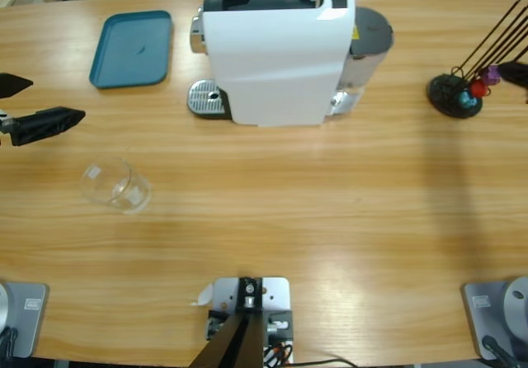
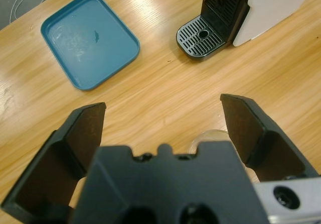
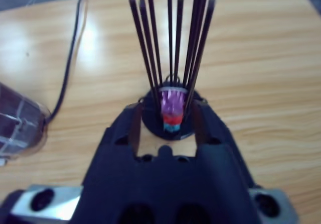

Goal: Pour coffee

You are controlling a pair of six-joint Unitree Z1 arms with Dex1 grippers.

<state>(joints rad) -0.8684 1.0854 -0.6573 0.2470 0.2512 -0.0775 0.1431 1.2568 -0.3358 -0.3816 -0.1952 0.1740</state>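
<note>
Glass tumbler (image 1: 116, 185) sits on the wooden table (image 1: 330, 211) at left of the high view, below and left of the white coffee machine (image 1: 276, 54). It looks clear; no brown layer of coffee can be made out in it from here. In the left wrist view only a sliver of its rim (image 2: 210, 136) shows, just past the gripper body.

Left gripper (image 2: 165, 118) has its jaws spread wide, nothing between them. It enters the high view at the left edge (image 1: 49, 125), above the tumbler and apart from it. Drip grille (image 2: 200, 35) and teal tray (image 2: 90, 38) lie beyond, upper part of the wrist view.

Right gripper (image 3: 168, 128) faces the capsule stand (image 3: 170, 108) with its black rods; jaws look narrowly parted, gripping nothing, the stand's base just past the tips.

Step in hand, as judged: take a capsule from the stand with the right gripper. To do it well, bring the open jaws down to straddle the capsule at mid-height, centre it, and close gently. A capsule may slip or tip if caught near the rim. Keep it steady on the way to the coffee machine.
</note>
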